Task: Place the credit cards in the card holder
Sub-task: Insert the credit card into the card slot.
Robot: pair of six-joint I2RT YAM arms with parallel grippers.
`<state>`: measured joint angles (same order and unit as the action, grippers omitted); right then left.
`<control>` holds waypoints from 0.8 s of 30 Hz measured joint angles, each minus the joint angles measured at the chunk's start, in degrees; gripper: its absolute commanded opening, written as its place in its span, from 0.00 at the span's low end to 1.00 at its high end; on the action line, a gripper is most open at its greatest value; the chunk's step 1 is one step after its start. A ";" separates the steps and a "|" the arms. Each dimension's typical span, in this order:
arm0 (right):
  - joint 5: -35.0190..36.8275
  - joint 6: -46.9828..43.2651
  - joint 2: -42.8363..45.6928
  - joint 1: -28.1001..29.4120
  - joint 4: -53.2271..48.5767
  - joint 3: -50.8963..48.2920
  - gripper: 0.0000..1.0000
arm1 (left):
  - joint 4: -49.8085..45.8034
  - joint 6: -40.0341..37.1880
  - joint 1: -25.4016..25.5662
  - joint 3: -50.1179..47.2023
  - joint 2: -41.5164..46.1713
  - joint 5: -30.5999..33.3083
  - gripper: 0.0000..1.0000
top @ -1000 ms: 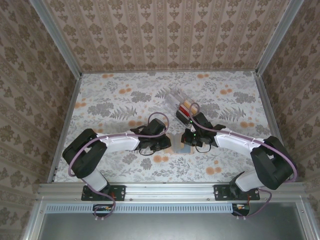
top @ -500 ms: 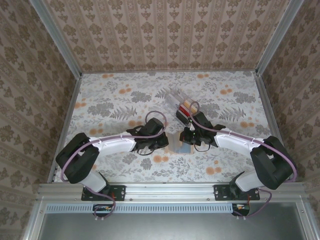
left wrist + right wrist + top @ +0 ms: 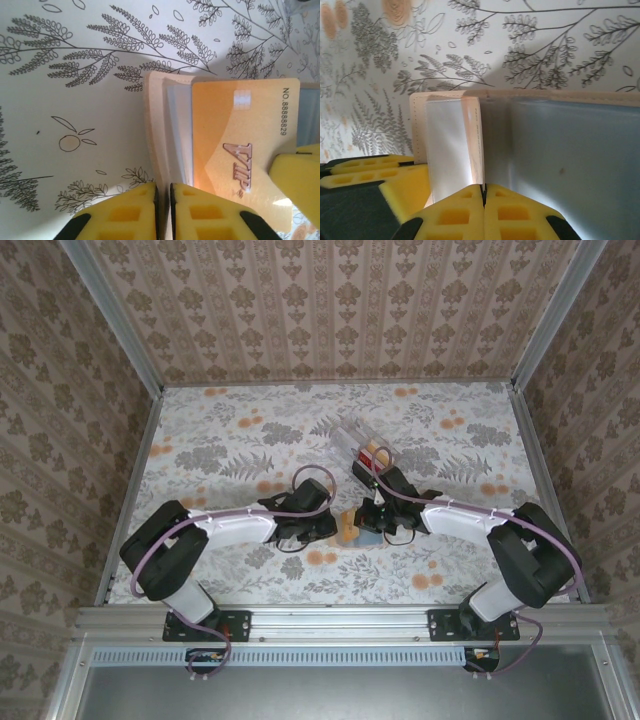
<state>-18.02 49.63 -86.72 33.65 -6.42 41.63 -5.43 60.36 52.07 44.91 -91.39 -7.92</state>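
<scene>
A tan folding wallet (image 3: 156, 125) stands open on the table between the two arms, its grey inside (image 3: 560, 150) facing the right wrist camera. My left gripper (image 3: 163, 186) is shut on the wallet's tan flap. An orange-yellow credit card (image 3: 240, 150) marked VIP sticks out of the wallet. My right gripper (image 3: 484, 187) is shut on that card's edge (image 3: 474, 135). From above, the card (image 3: 347, 530) shows between the left gripper (image 3: 333, 528) and the right gripper (image 3: 366, 522). The clear card holder (image 3: 352, 435) stands behind them with a red card (image 3: 376, 459) in it.
The floral table cover (image 3: 230, 450) stretches wide to the left and back. Metal rails (image 3: 133, 490) and patterned walls close in the table's sides. The right gripper's yellow finger (image 3: 300, 175) presses the card's far edge in the left wrist view.
The orange-yellow card now shows between the grippers, where a grey-blue wallet face showed before. The right gripper has shifted slightly left. The left jaws closed briefly, then eased.
</scene>
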 measured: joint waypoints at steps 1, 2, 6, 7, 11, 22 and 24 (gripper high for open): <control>0.22 0.00 0.00 0.00 -0.04 0.00 0.06 | -0.44 -0.09 0.02 -0.07 0.04 0.28 0.33; 0.28 0.00 -0.02 0.00 -0.02 0.00 0.06 | -0.70 0.09 0.09 -0.31 0.20 0.70 0.40; 0.44 0.02 -0.26 0.00 0.04 -0.02 0.06 | -1.88 0.15 0.13 -1.92 2.54 2.29 0.52; 0.44 0.04 -0.37 0.00 0.09 -0.02 0.06 | -2.03 0.04 0.13 -2.12 3.08 2.62 0.52; 0.42 0.07 -0.37 0.00 0.50 -0.22 0.06 | -1.51 -0.15 0.13 -2.14 3.30 2.78 0.53; 0.24 0.70 4.00 -0.31 0.92 -1.73 0.07 | -1.90 -2.12 0.13 -0.11 -0.66 2.32 0.41; 0.42 0.70 5.18 -0.68 0.83 -1.97 0.07 | -2.05 -2.38 0.13 0.42 -1.25 2.14 0.37</control>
<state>-17.61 50.33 -81.54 32.97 -5.58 39.66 -7.49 57.98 52.21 45.32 -92.64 -5.78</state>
